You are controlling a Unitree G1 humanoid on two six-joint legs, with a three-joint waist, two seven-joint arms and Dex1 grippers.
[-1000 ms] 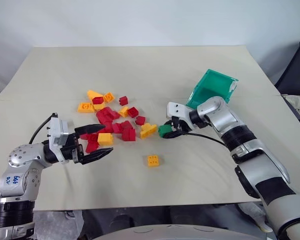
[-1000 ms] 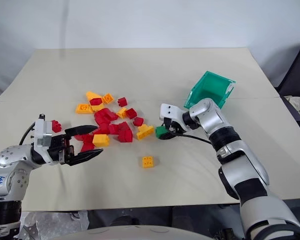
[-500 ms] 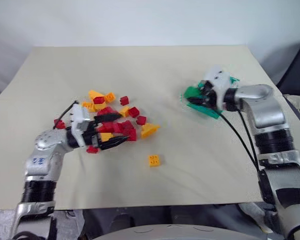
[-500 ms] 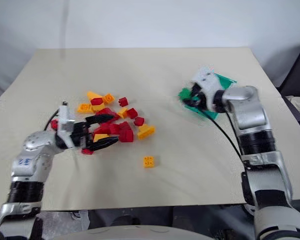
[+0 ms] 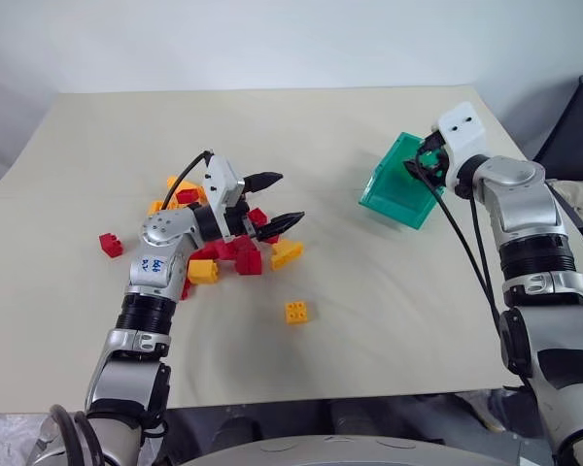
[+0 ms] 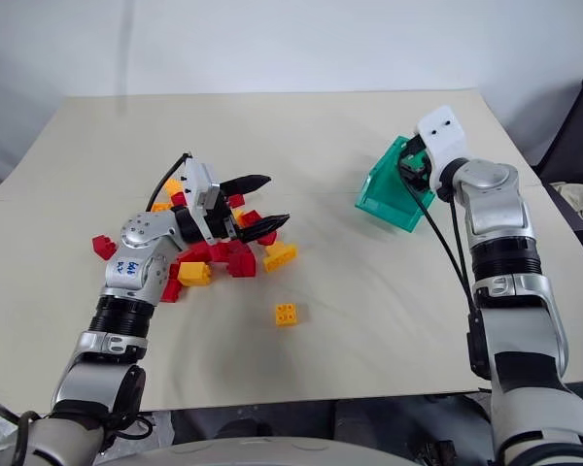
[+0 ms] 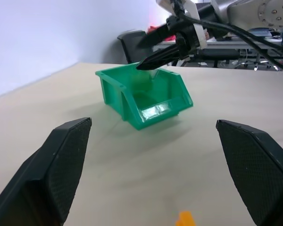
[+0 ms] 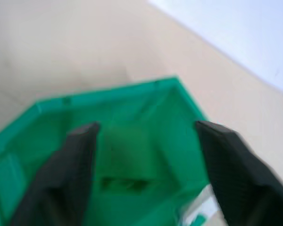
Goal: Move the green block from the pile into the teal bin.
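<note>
Both sets of jaws stand spread wide with nothing gripped. The right gripper (image 8: 141,174) hangs over the open mouth of the teal bin (image 5: 394,189), its fingers (image 8: 75,155) apart on either side of the green block (image 8: 125,160), which shows blurred between them, inside the bin's walls; whether it rests on the bin floor cannot be told. The left gripper (image 5: 277,199) hovers over the far-right fringe of the pile (image 5: 223,248), pointing across the table toward the bin, holding no brick.

The bin sits on the table (image 5: 369,311) toward its right side, near the right edge but clear of it. A broad strip of bare tabletop lies between pile and bin. Two bricks lie apart from the heap: a lone yellow-orange brick (image 5: 296,312) nearer the front edge, and a lone red brick (image 5: 110,245) to the left of the pile. The strip along the far edge of the table and the front right area are bare surface.
</note>
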